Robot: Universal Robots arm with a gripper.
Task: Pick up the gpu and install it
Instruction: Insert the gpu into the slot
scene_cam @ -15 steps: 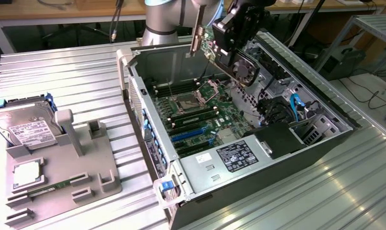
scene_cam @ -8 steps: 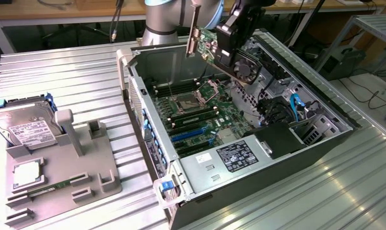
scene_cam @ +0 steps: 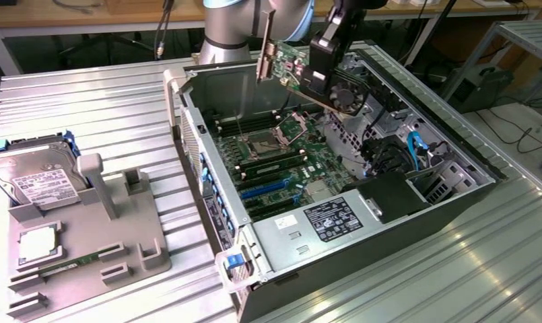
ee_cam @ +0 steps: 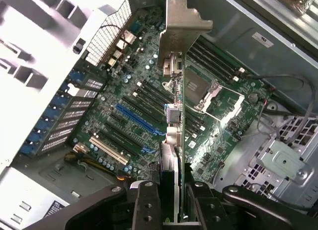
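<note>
The gpu hangs in the air over the open computer case, its green board and fan facing the exterior view and its silvery bracket toward the case's rear wall. My gripper is shut on the card's upper edge. In the wrist view the gpu is seen edge-on, its bracket pointing away, clamped between my fingers. Under it lies the motherboard with a blue expansion slot; the card is clear of the board.
A grey fixture tray on the exterior view's left carries a silver hard drive and a green memory stick. Inside the case are a power supply, blue cables and the CPU socket.
</note>
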